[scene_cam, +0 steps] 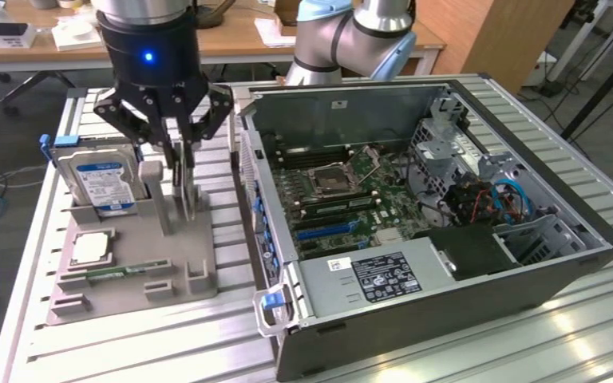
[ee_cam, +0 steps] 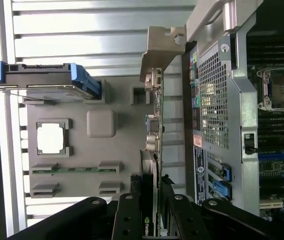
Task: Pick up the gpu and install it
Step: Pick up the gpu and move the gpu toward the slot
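Note:
The gpu [scene_cam: 186,190], a thin card with a metal end bracket, stands on edge in the grey holder tray [scene_cam: 184,267] to the exterior view's left of the open computer case [scene_cam: 424,223]. My gripper [scene_cam: 179,158] comes down on it from above, a black finger on each face of the card. In the wrist view the gpu [ee_cam: 154,125] runs edge-on into my gripper [ee_cam: 151,202], whose fingers [ee_cam: 128,215] press both of its sides. Its lower edge is still down at the tray's slot. Blue expansion slots [scene_cam: 324,230] show on the motherboard inside the case.
A silver hard drive [scene_cam: 98,180] with a blue-white label stands in the tray beside the card, as do a square CPU chip [scene_cam: 92,247] and a memory stick [scene_cam: 115,274]. The case wall [ee_cam: 216,105] is close alongside the card. Ribbed metal tabletop [scene_cam: 179,343] surrounds everything.

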You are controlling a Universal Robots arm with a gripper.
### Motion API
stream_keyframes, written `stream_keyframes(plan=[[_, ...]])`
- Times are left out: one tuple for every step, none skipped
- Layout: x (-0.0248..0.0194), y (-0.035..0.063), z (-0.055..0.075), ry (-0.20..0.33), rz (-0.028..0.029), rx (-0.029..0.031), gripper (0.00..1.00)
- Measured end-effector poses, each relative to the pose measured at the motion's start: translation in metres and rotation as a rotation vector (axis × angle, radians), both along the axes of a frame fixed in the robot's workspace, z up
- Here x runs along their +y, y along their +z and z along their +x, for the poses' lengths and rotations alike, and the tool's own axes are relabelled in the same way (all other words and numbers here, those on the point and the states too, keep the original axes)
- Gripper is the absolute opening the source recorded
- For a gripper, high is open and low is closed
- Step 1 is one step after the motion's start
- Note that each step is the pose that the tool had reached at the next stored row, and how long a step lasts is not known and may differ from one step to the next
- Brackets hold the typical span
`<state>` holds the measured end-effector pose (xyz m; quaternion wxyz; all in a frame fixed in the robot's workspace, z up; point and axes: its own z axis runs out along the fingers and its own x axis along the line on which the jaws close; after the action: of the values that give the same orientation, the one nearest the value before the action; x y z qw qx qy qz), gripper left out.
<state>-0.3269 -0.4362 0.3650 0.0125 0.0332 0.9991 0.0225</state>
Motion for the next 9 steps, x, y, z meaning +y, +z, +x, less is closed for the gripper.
stream_keyframes(plan=[[0.0000,0.0025,0.000,0.000,0.0000,0.0001,0.26],[0.0000,0.0049,0.001,0.000,0.0000,0.0001,0.26],[0.0000,0.0073,0.001,0.000,0.0000,0.0000,0.26],[0.0000,0.0095,0.001,0.000,0.0000,-0.0001,0.26],[0.0000,0.0118,0.001,0.000,-0.0001,0.0001,0.26],[0.0000,0.0144,0.002,0.000,0.0000,0.0000,0.26],[0.0000,0.0170,0.002,0.000,0.0000,0.0000,0.26],[0.0000,0.0196,0.002,0.000,0.0000,0.0000,0.26],[0.0000,0.0224,0.003,0.000,0.0000,0.0000,0.26]])
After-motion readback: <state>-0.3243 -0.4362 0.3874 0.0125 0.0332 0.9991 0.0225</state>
